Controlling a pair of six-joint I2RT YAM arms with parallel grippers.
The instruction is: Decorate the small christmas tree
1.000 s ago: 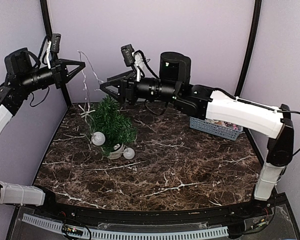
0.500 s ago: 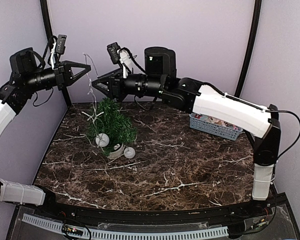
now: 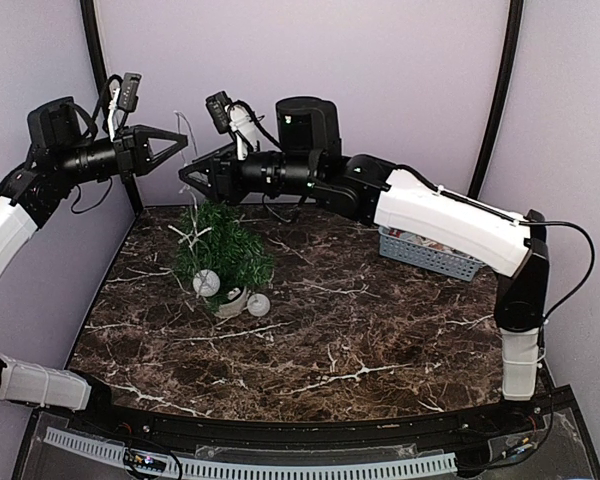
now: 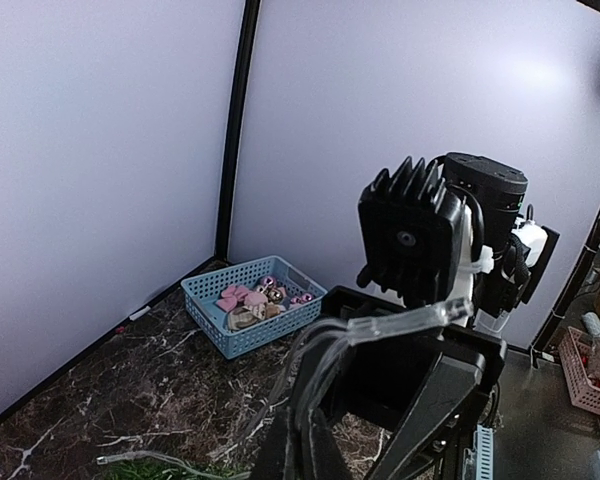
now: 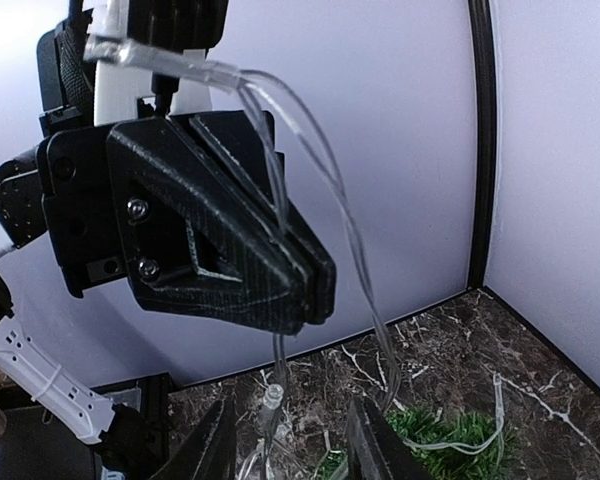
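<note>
Left end effector (image 3: 180, 143) pinches clear light string (image 5: 180, 67) above tree (image 3: 220, 250); right end effector (image 5: 285, 430) half-open at hanging strand. Draping step, prob. Next: close, drape onto branches.

The pot (image 3: 232, 299) under the tree (image 3: 220, 250) is mostly buried in branches, and a white ball (image 3: 257, 305) sits right against it, so only a sliver shows. From the top cam the wire (image 3: 183, 150) above the tree is so thin I lose it once it drops into the branches. The basket (image 3: 435, 258) off to the tree's right is half behind the right arm (image 3: 450, 215). The left wrist cam shows pink and shiny bits (image 4: 252, 300) in it, way too small to name. Both wrist cams chop the tree at the bottom edge, so it's just green tips. On the right wrist cam the wire slips behind the left gripper (image 5: 318, 290) above the tree, so the actual pinch is hidden. The right gripper (image 5: 290, 410) gets cut by that edge too.
</note>
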